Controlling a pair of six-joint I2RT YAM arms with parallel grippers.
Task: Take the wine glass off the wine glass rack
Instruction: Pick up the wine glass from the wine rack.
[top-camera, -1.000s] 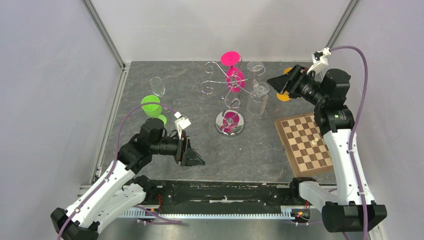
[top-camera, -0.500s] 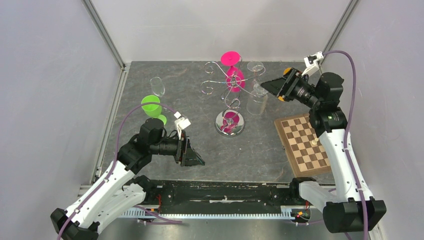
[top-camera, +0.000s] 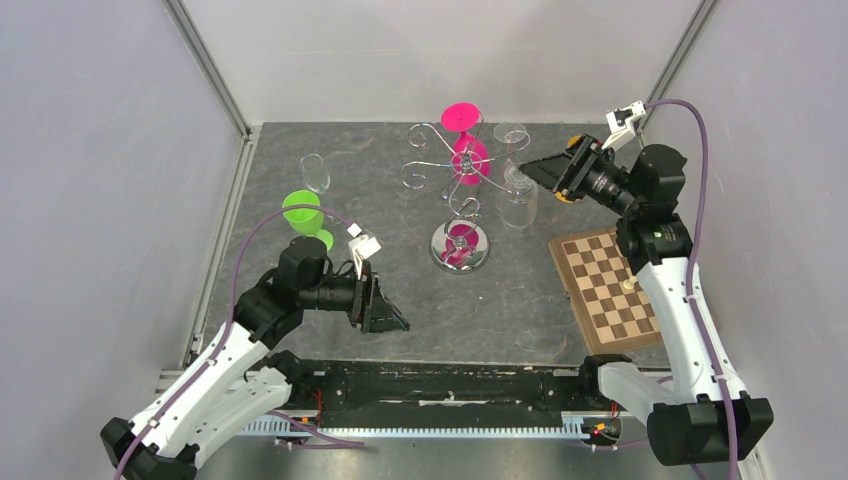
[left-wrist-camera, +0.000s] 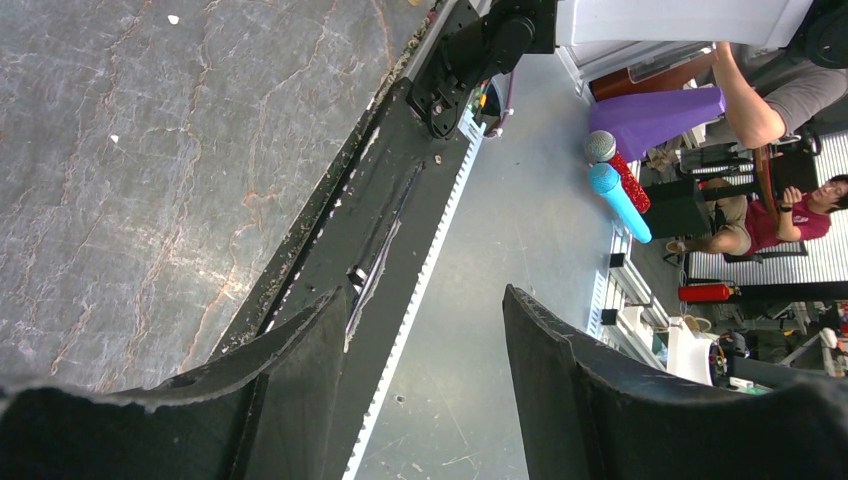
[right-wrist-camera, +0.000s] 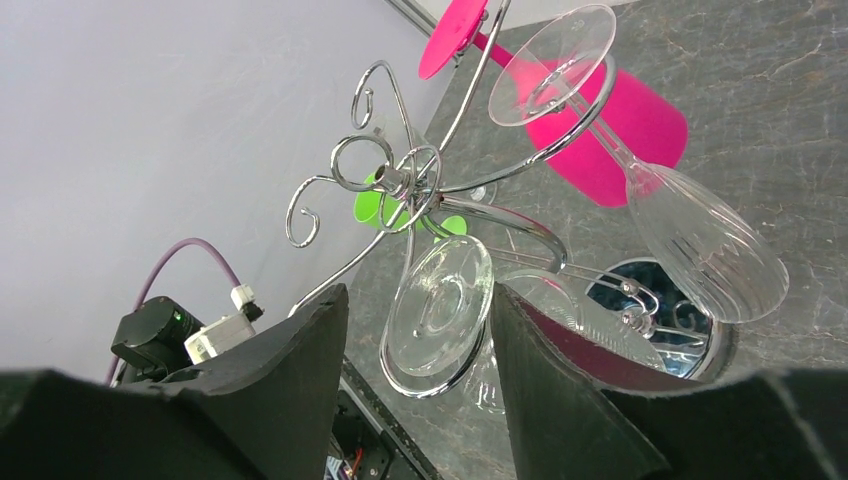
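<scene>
The chrome wine glass rack (top-camera: 455, 178) stands mid-table on its round mirrored base (top-camera: 459, 246). A pink wine glass (top-camera: 467, 152) and two clear wine glasses (top-camera: 516, 196) hang upside down from its arms. My right gripper (top-camera: 532, 171) is open at the rack's right side, level with the arms. In the right wrist view, the foot of one clear glass (right-wrist-camera: 440, 305) sits in its wire loop between my open fingers, untouched, and my right gripper (right-wrist-camera: 416, 295) frames it. The second clear glass (right-wrist-camera: 700, 240) hangs to the right. My left gripper (top-camera: 395, 320) is open and empty near the front edge.
A green glass (top-camera: 302, 212) and a small clear glass (top-camera: 315, 172) stand at the back left. A chessboard (top-camera: 610, 285) with a small piece lies at the right. The left wrist view shows the table's front rail (left-wrist-camera: 400, 190) between the left gripper's open fingers (left-wrist-camera: 300, 380).
My right gripper has moved left and a little forward, up to the clear glass hanging on the rack's right side. The left arm has not moved.
</scene>
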